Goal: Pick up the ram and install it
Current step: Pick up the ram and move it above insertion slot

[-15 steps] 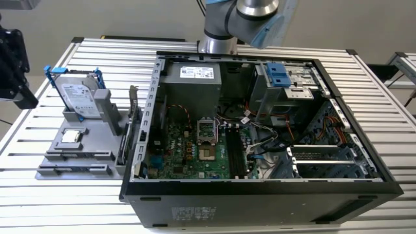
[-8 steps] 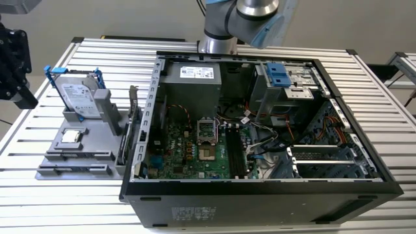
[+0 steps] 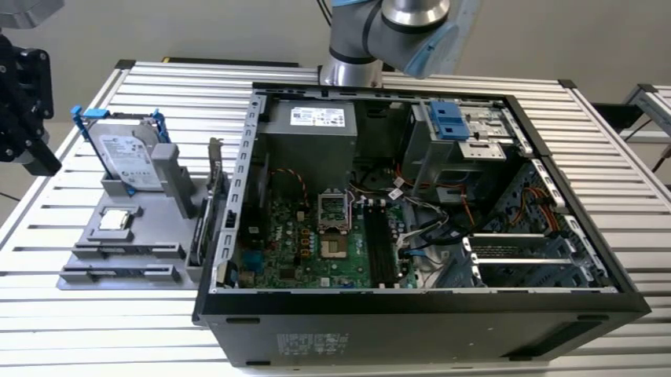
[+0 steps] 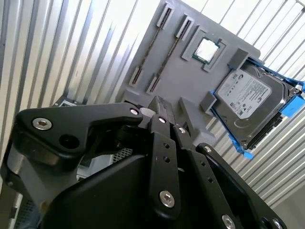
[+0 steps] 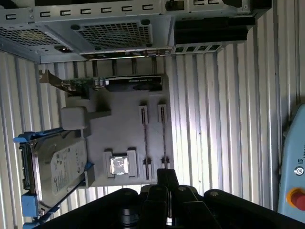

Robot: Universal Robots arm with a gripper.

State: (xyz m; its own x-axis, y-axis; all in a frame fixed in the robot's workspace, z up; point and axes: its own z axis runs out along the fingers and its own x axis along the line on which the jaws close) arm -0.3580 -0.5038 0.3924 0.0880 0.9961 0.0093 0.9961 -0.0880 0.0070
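My black gripper [image 3: 38,154] hangs high over the table at the exterior view's left, up and away from the grey tray [image 3: 155,214]. In both wrist views its fingertips [image 4: 159,106] [image 5: 167,175] are pressed together, with nothing showing between them. Below lies the tray [image 5: 121,136] with two long narrow slots [image 5: 144,138], each showing a thin dark line. I cannot tell whether the ram stands in either slot. On the motherboard in the open computer case [image 3: 419,302], long dark memory slots [image 3: 378,247] run side by side.
On the tray a silver hard drive in a blue frame [image 3: 128,153] stands upright, with a small square CPU chip [image 3: 113,221] beside it. A graphics card [image 5: 114,83] stands on edge between tray and case. The arm's base [image 3: 351,71] is behind the case. A pendant with a red button [image 5: 298,198] lies on the slatted table.
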